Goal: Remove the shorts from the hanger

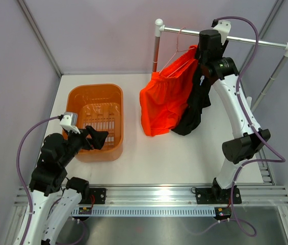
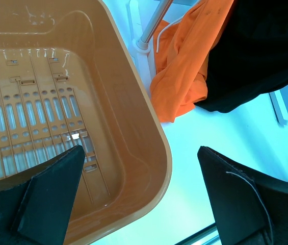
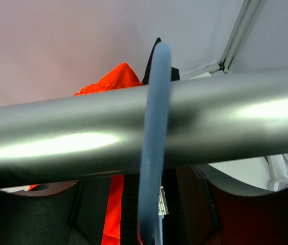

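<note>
Presently your right claw [image 3: 144, 204], jaws apart, flanks the hanger hook [image 3: 154, 102] on the rail [image 3: 57, 143], where orange shorts [image 1: 164, 102] and black shorts [image 1: 194, 109] hang. Next, likely grip the hook; left claw [image 2: 141, 150] hovers parted.

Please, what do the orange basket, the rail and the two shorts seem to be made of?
Basket: probably moulded plastic, glossy, slotted floor. Rail: apparently metal, grey satin finish with long highlights. Orange shorts: soft fabric, slightly shiny, creased. Black shorts: matte fabric, hanging limp.
</note>
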